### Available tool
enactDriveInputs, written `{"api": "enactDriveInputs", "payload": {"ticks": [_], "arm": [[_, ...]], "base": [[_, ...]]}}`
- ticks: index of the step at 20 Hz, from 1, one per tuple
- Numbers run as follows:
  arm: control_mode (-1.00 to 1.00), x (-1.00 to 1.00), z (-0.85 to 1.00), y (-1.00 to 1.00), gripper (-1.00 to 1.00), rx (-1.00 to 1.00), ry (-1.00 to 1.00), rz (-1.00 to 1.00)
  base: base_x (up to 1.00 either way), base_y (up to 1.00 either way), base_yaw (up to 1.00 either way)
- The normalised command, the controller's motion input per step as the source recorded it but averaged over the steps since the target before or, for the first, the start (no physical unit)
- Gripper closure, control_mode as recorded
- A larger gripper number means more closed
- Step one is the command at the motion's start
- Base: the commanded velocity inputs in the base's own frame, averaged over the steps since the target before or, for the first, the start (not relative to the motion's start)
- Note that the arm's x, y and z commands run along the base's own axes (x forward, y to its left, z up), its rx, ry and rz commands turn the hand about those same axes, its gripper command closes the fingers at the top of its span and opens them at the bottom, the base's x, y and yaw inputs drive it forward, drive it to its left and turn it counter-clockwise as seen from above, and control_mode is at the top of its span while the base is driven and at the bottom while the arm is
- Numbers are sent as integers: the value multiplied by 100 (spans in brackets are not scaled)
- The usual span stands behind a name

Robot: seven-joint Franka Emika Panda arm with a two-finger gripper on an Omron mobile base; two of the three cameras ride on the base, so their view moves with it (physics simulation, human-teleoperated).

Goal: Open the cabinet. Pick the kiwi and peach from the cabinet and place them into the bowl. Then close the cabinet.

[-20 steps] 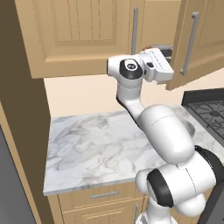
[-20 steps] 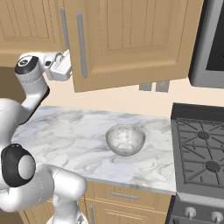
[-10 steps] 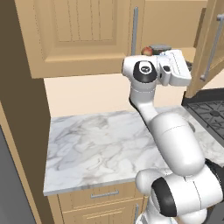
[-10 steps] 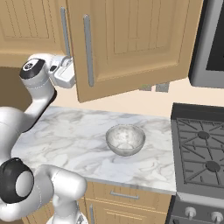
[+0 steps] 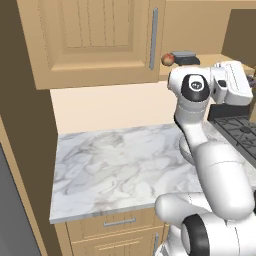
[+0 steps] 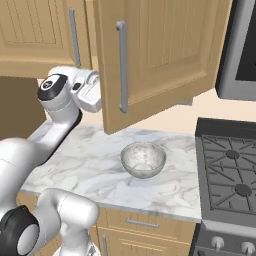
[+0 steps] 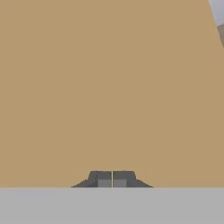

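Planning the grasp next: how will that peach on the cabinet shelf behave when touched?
The peach looks round and small, so a nudge would probably roll it along the shelf. It sits beside a flat dark block, which may stop it that way. Its smooth skin may slip in a loose pinch.

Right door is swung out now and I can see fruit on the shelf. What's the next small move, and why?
Probably keep pushing the door further open with the hand. Its fingers are shut, empty, and pressed close to the inner face of the open cabinet door, while the peach sits on the exposed shelf beside a dark grey block. It needs clearance before reaching for the fruit; the bowl waits below.
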Motion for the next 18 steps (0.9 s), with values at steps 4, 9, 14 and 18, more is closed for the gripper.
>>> {"api": "enactDriveInputs", "payload": {"ticks": [4,9,14,18], "arm": [[-100,-29,0,-60,100,0,0,-7],[-100,0,-1,-52,100,-1,0,0],[-100,0,-2,-43,100,-2,0,0],[-100,0,-5,-36,100,-1,0,0]], "base": [[0,0,0],[0,0,0],[0,0,0],[0,0,0]]}}
